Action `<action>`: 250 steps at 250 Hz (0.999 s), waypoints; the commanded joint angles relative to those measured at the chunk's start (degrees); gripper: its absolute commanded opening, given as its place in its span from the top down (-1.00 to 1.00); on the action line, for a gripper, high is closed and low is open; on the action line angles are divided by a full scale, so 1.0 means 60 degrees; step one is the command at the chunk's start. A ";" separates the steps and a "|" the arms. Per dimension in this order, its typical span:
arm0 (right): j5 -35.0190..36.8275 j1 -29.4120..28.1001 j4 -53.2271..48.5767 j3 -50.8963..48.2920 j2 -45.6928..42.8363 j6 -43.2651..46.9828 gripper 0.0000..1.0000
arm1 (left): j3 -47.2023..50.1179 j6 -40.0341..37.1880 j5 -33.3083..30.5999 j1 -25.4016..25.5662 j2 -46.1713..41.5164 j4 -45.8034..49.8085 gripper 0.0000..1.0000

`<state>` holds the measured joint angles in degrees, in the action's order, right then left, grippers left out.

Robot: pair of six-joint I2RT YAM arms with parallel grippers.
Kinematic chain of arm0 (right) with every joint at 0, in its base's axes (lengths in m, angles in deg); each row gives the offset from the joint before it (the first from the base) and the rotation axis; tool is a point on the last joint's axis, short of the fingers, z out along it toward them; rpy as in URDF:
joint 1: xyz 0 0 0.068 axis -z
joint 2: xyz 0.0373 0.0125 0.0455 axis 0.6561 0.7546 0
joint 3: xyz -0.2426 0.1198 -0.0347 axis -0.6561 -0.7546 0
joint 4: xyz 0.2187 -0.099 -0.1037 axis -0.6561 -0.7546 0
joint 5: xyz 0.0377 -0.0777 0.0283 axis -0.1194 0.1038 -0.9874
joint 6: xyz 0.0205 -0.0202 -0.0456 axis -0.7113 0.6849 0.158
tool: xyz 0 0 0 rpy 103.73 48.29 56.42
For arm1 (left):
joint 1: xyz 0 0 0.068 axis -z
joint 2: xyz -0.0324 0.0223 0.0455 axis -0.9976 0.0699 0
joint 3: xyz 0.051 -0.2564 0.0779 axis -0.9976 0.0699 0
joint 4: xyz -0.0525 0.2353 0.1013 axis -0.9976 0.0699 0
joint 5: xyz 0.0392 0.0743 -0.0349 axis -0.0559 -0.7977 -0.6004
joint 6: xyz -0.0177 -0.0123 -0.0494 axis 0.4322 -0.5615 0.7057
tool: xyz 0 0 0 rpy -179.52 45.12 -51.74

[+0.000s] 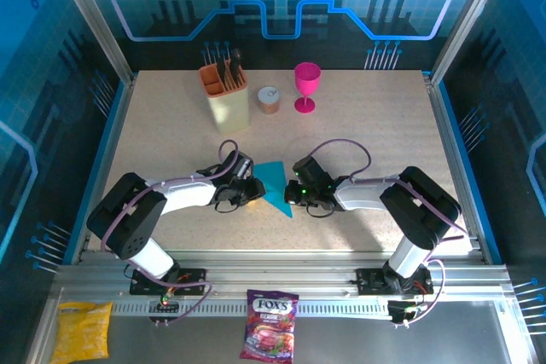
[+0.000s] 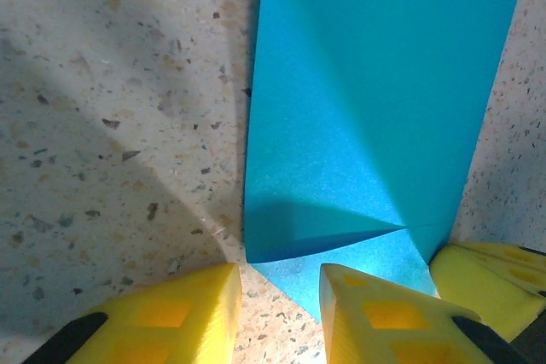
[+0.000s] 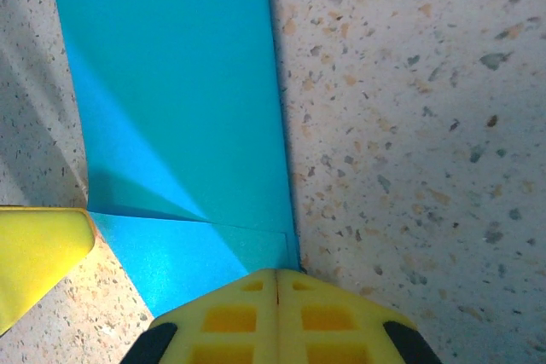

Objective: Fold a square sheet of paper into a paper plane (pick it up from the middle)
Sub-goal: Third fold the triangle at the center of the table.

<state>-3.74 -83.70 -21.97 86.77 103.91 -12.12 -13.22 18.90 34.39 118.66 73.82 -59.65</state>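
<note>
A speckled tan table (image 1: pixel 375 134) is shut in by glowing blue walls (image 1: pixel 51 57). A pink cup (image 1: pixel 307 84) is stood far back. In the near middle, the left gripper (image 2: pixel 280 289) is held spread, with a slanted edge of the folded blue paper (image 2: pixel 375 108) lying flat between its fingers (image 2: pixel 171 313). The right gripper (image 3: pixel 275 286) is pressed together, touching the paper near its pointed tip.

Bright, bluish overhead light throws soft shadows across the table (image 1: pixel 375 142), and all views are sharp.
</note>
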 commanded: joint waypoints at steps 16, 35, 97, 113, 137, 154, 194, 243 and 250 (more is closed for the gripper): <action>0.0142 0.0087 -0.0886 -0.0379 0.0435 0.0142 1.00 | -0.0222 -0.0158 -0.0074 -0.0066 0.0346 -0.0217 0.37; 0.0130 0.0084 -0.0882 -0.0386 0.0451 0.0142 1.00 | -0.0314 -0.0238 -0.0031 -0.0066 0.0407 -0.0249 0.37; 0.0139 0.0086 -0.0897 -0.0392 0.0452 0.0153 1.00 | -0.0503 -0.0399 0.0175 -0.0076 0.0378 -0.0413 0.37; 0.0142 0.0085 -0.0899 -0.0395 0.0464 0.0160 1.00 | -0.0550 -0.0426 0.0175 -0.0109 0.0340 -0.0398 0.40; 0.0144 0.0096 -0.0897 -0.0397 0.0486 0.0163 1.00 | -0.0593 -0.0400 0.0210 -0.0125 0.0298 -0.0420 0.43; 0.0143 0.0096 -0.0882 -0.0409 0.0501 0.0154 1.00 | -0.0612 -0.0415 0.0223 -0.0118 0.0283 -0.0427 0.44; 0.0136 0.0100 -0.0846 -0.0430 0.0521 0.0145 1.00 | -0.0558 -0.0394 0.0203 -0.0117 0.0223 -0.0424 0.44; 0.0130 0.0100 -0.0839 -0.0436 0.0515 0.0160 1.00 | -0.0306 -0.0385 0.0187 -0.0118 0.0175 -0.0558 0.44; 0.0125 0.0100 -0.0843 -0.0424 0.0511 0.0160 1.00 | -0.0247 -0.0380 0.0178 -0.0126 0.0156 -0.0603 0.43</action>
<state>-3.79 -83.68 -21.16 86.42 103.97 -12.10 -15.63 17.87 34.83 118.35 75.00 -62.03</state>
